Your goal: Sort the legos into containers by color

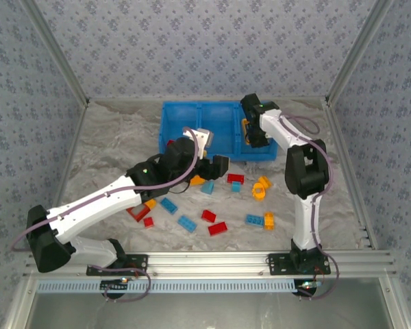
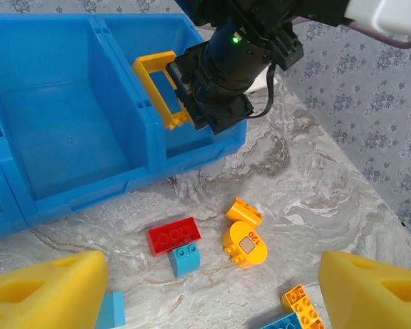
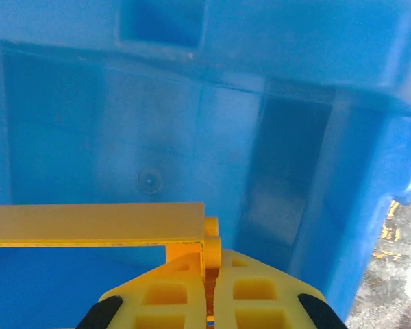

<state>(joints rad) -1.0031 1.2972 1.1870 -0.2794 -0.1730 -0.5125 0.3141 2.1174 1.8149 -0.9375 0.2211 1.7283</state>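
The left pincer (image 1: pixel 218 166) hangs spread and empty above the counter (image 1: pixel 109 157), just in front of the blue bin (image 1: pixel 192 105). Most of the sorting is yet to do, I judge. About a dozen red, teal and orange legos (image 1: pixel 217 228) lie loose before the bin, and its middle compartment (image 2: pixel 61 130) looks bare. Further right, the right pincer (image 3: pixel 205 288) is clenched on a yellow frame brick (image 3: pixel 96 223) held over the right compartment (image 3: pixel 151 137), close to its near wall. A drop there looks unobstructed, and open counter lies to the right.

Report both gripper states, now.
Left gripper: open, holding nothing.
Right gripper: shut on the yellow frame brick, over the blue bin.
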